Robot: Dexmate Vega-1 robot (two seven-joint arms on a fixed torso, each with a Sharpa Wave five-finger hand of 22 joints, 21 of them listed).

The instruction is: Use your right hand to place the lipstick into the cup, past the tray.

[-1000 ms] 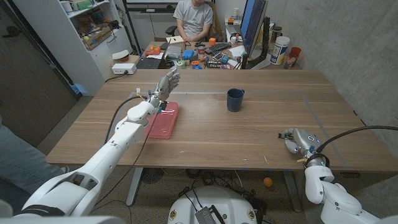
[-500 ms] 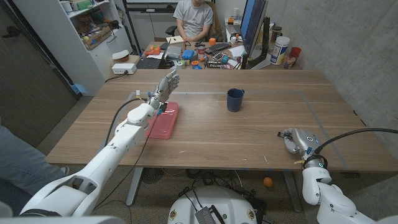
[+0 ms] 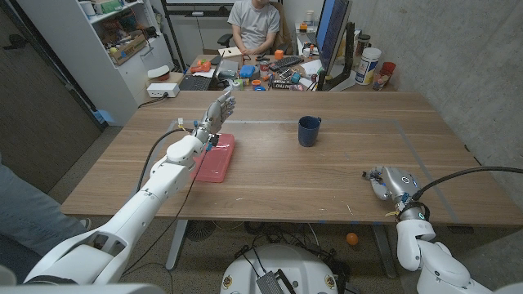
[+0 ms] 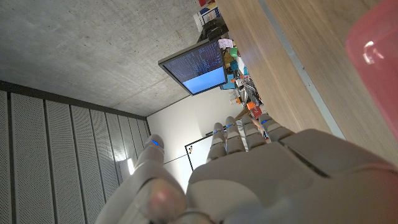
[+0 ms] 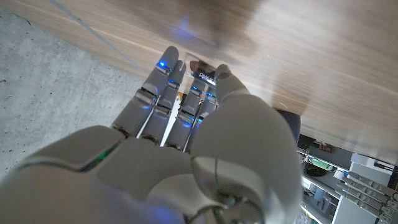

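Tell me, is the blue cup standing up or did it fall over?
Standing up. In the head view the cup sits upright on the wooden table, its round opening facing up and its handle at the side.

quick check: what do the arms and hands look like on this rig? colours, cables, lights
Both arms are glossy white shells. The left arm has a black cable running along it toward the wrist. The left hand and right hand are light grey and segmented, with small blue lights on the fingers. A black cable loops from the right wrist.
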